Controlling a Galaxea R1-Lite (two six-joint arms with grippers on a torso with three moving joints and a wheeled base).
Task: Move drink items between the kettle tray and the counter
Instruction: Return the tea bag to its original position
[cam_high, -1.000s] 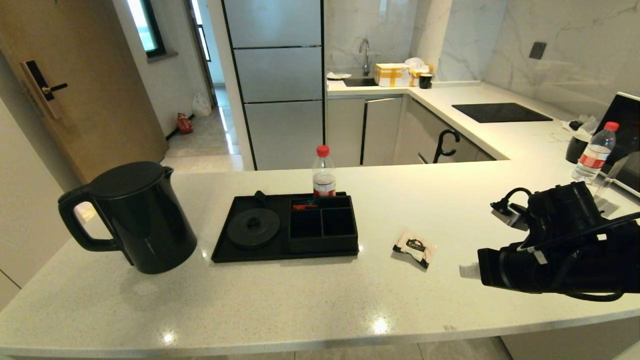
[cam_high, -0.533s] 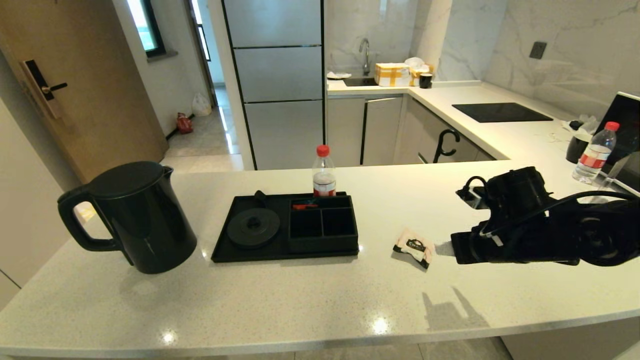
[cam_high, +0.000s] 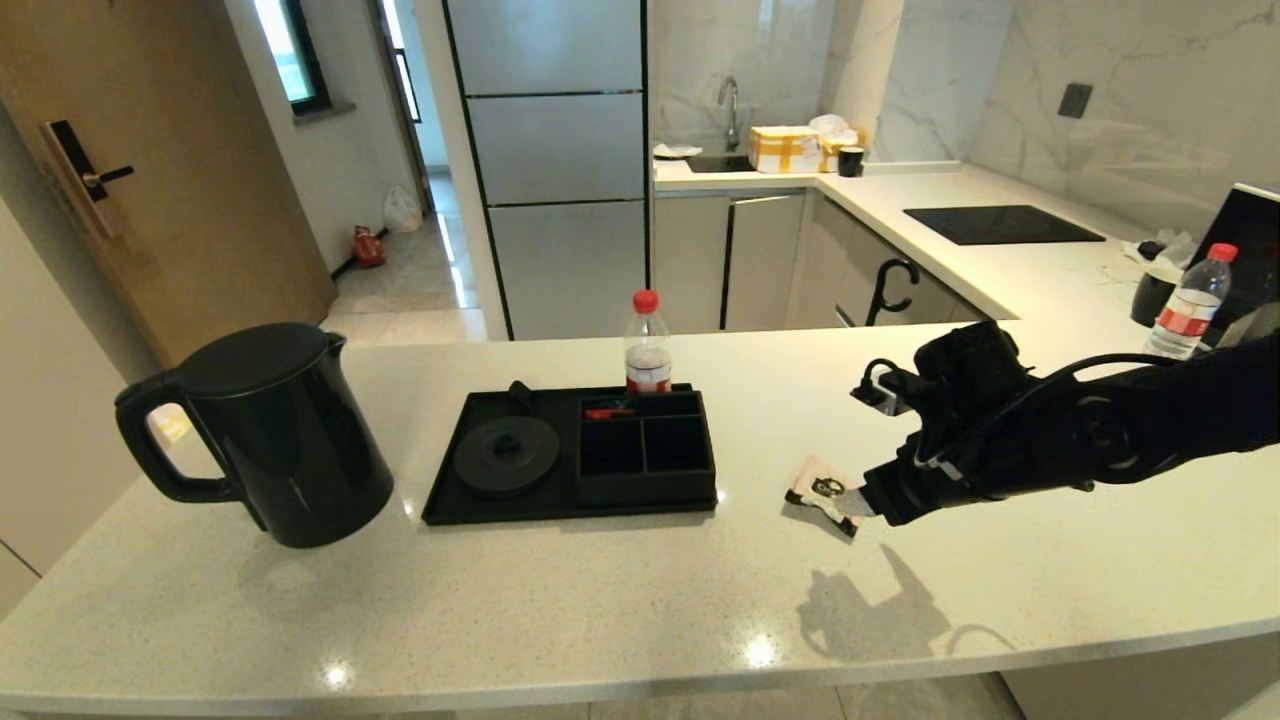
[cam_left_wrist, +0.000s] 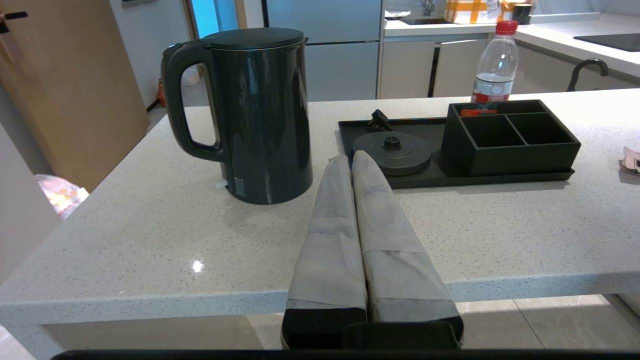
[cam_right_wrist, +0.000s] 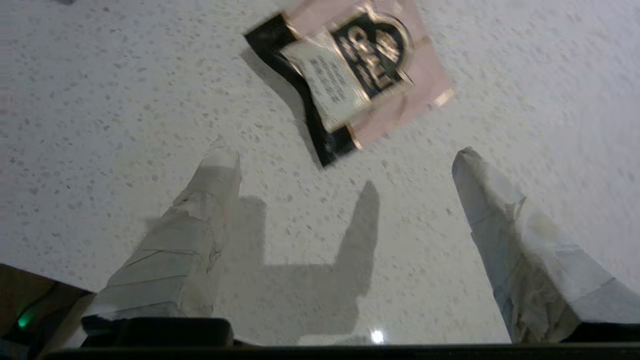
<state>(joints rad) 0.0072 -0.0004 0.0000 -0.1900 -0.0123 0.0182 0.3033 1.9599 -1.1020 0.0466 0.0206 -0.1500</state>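
Swept leftward across the desk (cam_high: 620, 600) since a second ago, the right tool (cam_right_wrist: 345, 175) hangs wide open and empty just short of the sachet (cam_high: 828, 494), which lies at the tray's (cam_high: 450, 500) 3 o'clock; next, descend astride it and close, while the left tool (cam_left_wrist: 350, 165) idles pressed together.

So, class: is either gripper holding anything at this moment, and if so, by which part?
Nothing is held. The right gripper is open above the sachet; the left gripper is shut, empty.
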